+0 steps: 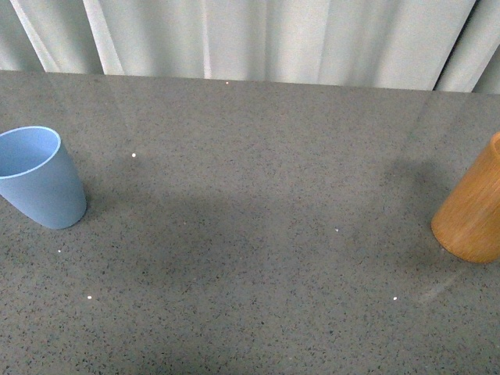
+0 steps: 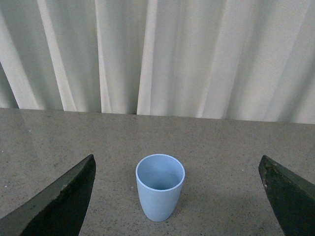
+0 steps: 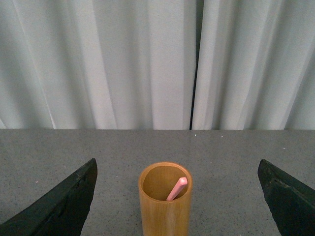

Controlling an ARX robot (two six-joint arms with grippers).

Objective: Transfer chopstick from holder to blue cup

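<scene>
The blue cup point(image 1: 39, 178) stands upright and empty at the table's left edge; in the left wrist view the cup point(image 2: 160, 188) sits ahead of my open left gripper point(image 2: 177, 196), between its spread jaws and apart from them. The tan wooden holder point(image 1: 474, 207) stands at the right edge, partly cut off. In the right wrist view the holder point(image 3: 165, 201) stands ahead of my open right gripper point(image 3: 177, 196), with a pink chopstick point(image 3: 176, 189) leaning inside it, its tip at the rim. Neither arm shows in the front view.
The grey speckled table point(image 1: 250, 258) runs back to a white curtain point(image 1: 250, 39). Nothing else stands between cup and holder in the front view.
</scene>
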